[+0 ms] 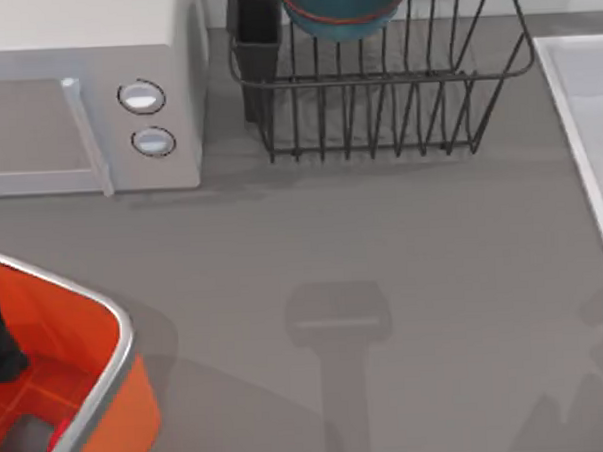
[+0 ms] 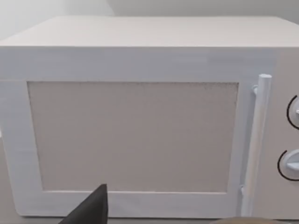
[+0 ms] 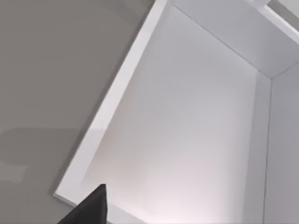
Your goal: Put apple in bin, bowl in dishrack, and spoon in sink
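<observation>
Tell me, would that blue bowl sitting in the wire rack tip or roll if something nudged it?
Probably not far. The bowl sits inside the dishrack, so the upright bars would likely stop it sliding. Its round underside could let it rock a little. It looks rigid and smooth, so two fingers might slip on the rim.

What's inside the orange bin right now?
In the top view, the bin holds a bit of red at its bottom, likely the apple, beside a grey patch. A dark arm part at the left edge covers some of the floor; the rest runs out of frame.
</observation>
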